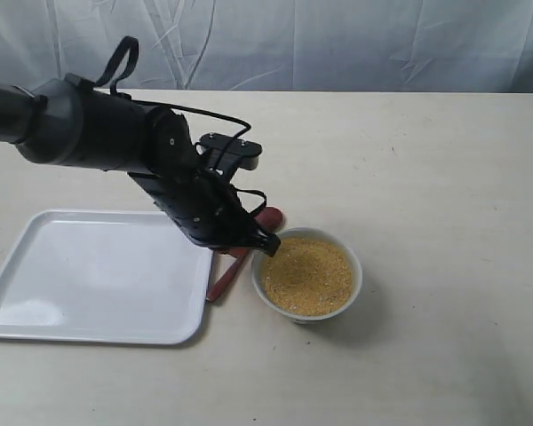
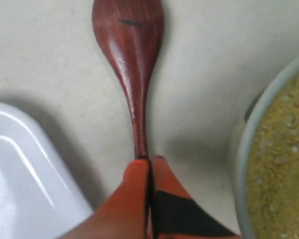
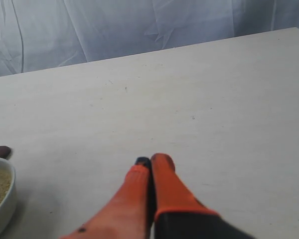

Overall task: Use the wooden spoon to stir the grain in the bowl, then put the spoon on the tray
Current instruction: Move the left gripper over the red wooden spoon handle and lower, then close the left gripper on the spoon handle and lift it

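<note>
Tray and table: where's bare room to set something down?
The tray is bare all over. The table right of the bowl is open. Crowded: the strip between tray and bowl, taken by the wooden spoon and the left gripper above it.

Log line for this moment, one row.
left hand shut over wooden spoon handle, grip unclear | it lies on table between tray and bowl | right hand shut, empty
</note>
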Robot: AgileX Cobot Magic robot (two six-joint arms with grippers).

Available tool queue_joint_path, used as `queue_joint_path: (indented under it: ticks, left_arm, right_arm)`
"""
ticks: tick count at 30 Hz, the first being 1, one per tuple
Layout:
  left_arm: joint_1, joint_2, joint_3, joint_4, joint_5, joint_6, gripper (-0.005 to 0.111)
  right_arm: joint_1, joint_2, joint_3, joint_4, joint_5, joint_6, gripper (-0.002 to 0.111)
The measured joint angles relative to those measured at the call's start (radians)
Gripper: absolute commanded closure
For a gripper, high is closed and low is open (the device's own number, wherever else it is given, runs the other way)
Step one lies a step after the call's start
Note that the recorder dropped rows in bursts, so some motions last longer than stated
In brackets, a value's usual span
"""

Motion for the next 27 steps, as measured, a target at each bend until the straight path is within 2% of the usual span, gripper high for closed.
queue_joint_path:
  ticks: [4, 8, 14, 17, 20, 22, 27]
  left_arm:
    - [-0.008, -0.047, 0.000, 0.047, 0.026, -0.033, 0.107]
    - [-0.086, -0.047, 0.000, 0.233, 0.030, -0.197, 0.107]
    - [-0.111, -0.047, 0.000, 0.362, 0.028, -0.310, 0.106]
    - [-0.111, -0.047, 0.000, 0.367, 0.026, -0.319, 0.099]
    - [-0.113, -0.047, 0.000, 0.367, 0.023, -0.320, 0.086]
    - [-0.113, -0.047, 0.000, 0.367, 0.023, -0.321, 0.071]
    - [-0.113, -0.006, 0.000, 0.367, 0.021, -0.323, 0.070]
  right_arm:
    - [0.000, 0.000, 0.000, 0.000, 0.000, 0.000, 0.108]
    - [0.000, 0.000, 0.000, 0.000, 0.000, 0.002, 0.108]
    - [0.000, 0.000, 0.000, 0.000, 0.000, 0.002, 0.108]
    - [0.000, 0.000, 0.000, 0.000, 0.000, 0.002, 0.108]
    - [0.000, 0.000, 0.000, 0.000, 0.000, 0.002, 0.108]
    - [0.000, 0.000, 0.000, 0.000, 0.000, 0.002, 0.108]
    - [0.000, 0.000, 0.000, 0.000, 0.000, 0.002, 0.108]
